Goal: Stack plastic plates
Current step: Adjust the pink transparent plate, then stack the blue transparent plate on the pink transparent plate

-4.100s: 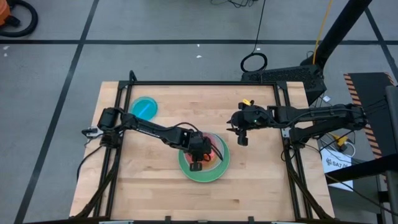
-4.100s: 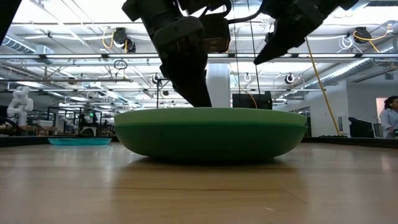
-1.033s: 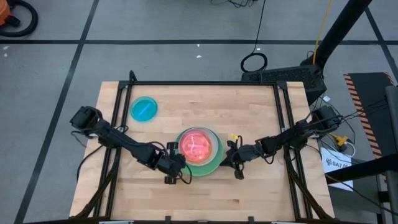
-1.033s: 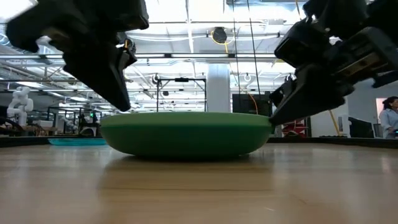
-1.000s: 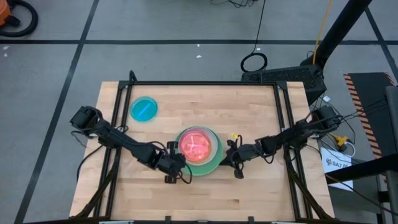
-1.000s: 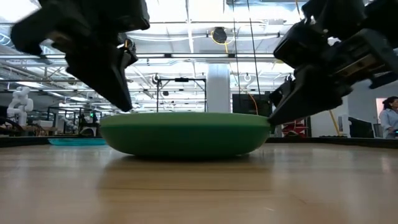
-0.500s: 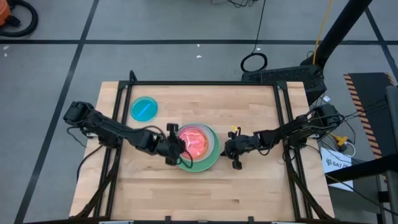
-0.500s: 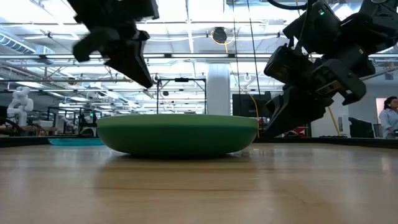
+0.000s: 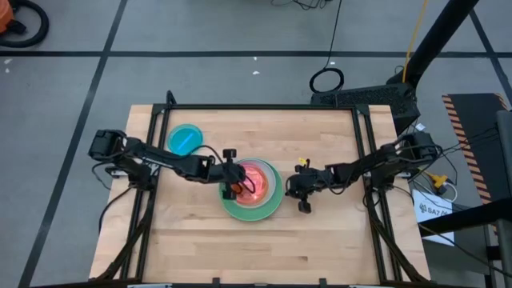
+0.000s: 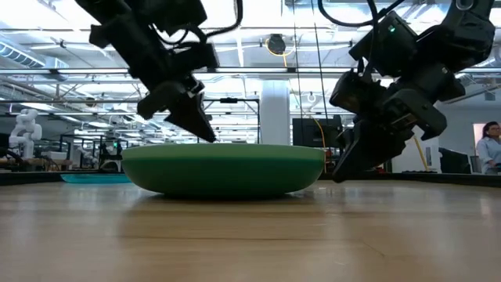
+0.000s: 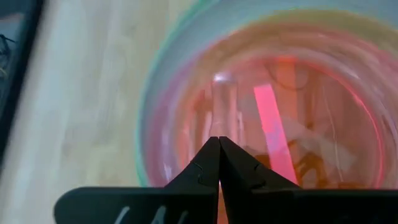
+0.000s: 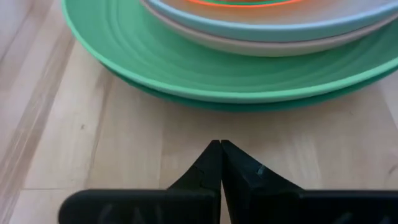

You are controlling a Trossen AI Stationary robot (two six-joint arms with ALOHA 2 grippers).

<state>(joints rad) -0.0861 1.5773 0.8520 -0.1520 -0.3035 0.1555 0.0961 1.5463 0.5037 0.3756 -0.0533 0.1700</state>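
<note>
The plastic plates sit stacked at mid-table (image 9: 267,206), seen as a green mound in the low view (image 10: 223,168). The light green plate (image 12: 186,68) lies on the dark green one (image 12: 205,104). Pale pink and light blue plates follow, and the pink-red plate (image 11: 292,124) is on top. A small translucent blue plate (image 9: 186,140) lies alone at the far left. My left gripper (image 9: 234,186) is shut and hangs over the stack's left part. My right gripper (image 9: 303,206) is shut and low over the table, right of the stack and apart from it. My left gripper slants down from the table's left, its shut fingertips (image 11: 219,144) over the inside of the pink-red plate near its left rim (image 11: 205,118). In the low view the tips (image 10: 210,138) stand level with the stack's top. Whether they touch it, I cannot tell.
A black metal frame (image 9: 240,107) runs along the far edge and both sides of the wooden table. Bare wood lies between the stack and the near edge (image 9: 256,248). A person (image 10: 490,149) stands far off in the room behind.
My left gripper has swung from the stack's near-left side toward the far edge and in over its left rim, staying shut. My right gripper has drawn back from the stack's right rim, a little toward the far edge. The stack has slid slightly toward the far edge.
</note>
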